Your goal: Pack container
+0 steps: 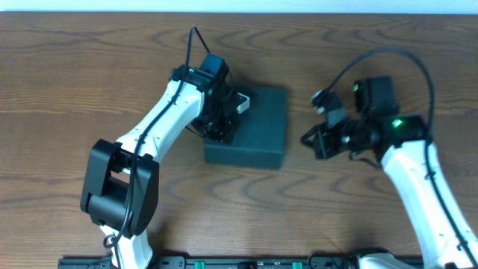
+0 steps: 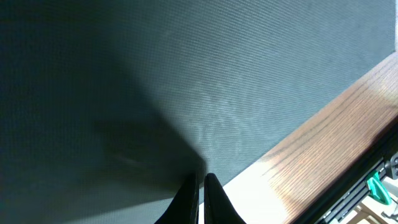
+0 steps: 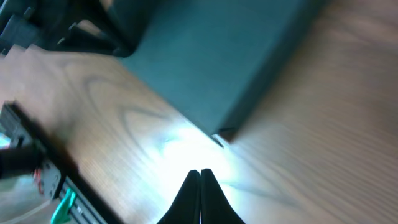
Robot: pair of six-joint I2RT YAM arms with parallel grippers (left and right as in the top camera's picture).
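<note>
A brown wooden table [image 1: 75, 75] is filling the whole overhead view. The container [image 1: 258, 127], a dark teal-green box, is sitting a little above the middle of the frame. It is lying flat on the wood with its lid down, so nothing inside is showing.

The left gripper [image 2: 203, 183] is reaching in from the lower left and hanging over the left edge of the box. Its two fingers are squeezed together with nothing between them. In the left wrist view the tips are sitting very close to the box top, but I cannot tell if they are touching it. I think it is there to push the lid flat or to stop the box from sliding.

The right gripper [image 3: 199, 177] is hovering just right of the box, at the middle right of the overhead frame, apart from it. Its fingers are pinched tight too and are carrying nothing. In the right wrist view it is pointing at bare wood near a box corner, where a small dark tab [image 3: 225, 135] is sticking out. I am guessing it is low and near so it can nudge the side or that tab.
</note>
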